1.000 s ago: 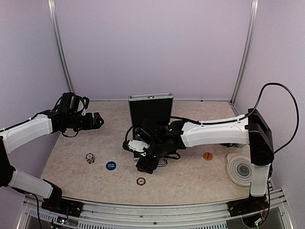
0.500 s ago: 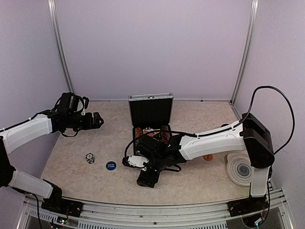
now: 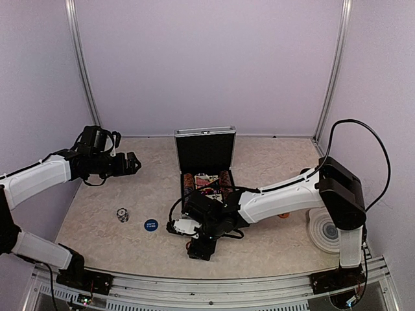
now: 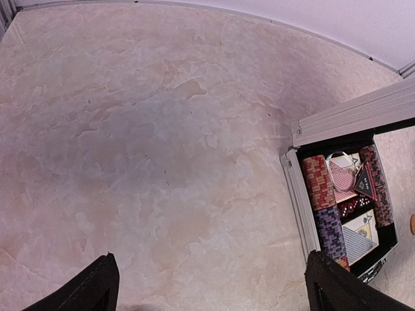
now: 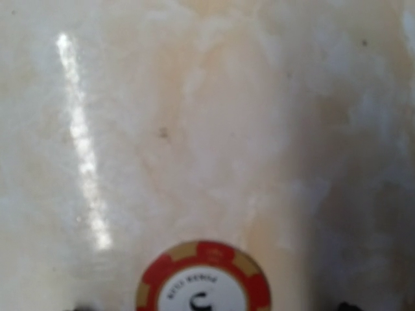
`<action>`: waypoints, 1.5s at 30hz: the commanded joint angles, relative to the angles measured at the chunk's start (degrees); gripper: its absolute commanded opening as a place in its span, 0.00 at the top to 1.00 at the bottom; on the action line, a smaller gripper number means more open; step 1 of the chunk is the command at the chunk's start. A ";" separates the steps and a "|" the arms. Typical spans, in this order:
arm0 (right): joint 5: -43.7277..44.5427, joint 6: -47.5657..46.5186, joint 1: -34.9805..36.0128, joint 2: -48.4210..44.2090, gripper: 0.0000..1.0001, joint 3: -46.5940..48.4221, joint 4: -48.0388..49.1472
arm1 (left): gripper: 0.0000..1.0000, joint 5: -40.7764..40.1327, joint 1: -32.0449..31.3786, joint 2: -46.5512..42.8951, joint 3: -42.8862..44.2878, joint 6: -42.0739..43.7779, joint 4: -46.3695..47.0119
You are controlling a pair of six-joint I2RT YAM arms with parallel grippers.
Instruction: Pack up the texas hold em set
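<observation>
Down low over the table [image 3: 272,249], the right gripper [image 3: 198,249] points at the surface with its jaws spread. A red-and-tan chip [image 5: 203,285] lies flat between its fingertips, touching neither. To this gripper's left sits a blue round button [image 3: 150,225], and further left a small black-and-white piece [image 3: 122,214]. Just beyond the gripper, past its wrist, the silver case [image 3: 204,131] stands open with its lid upright. Inside are chip rows [image 4: 322,188], a red card deck [image 4: 342,183], a blue card deck [image 4: 358,241] and a black triangle [image 4: 367,181]. Off to its right lies a grey ringed coaster [image 3: 326,230]. The left gripper [image 3: 134,162] hovers well apart on the left, jaws wide, holding nothing.
</observation>
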 commanded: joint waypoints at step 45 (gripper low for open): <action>1.82 -1.52 1.39 2.70 0.57 3.18 -4.22 | 0.01 0.87 0.42 -0.16 -0.58 -0.18 1.28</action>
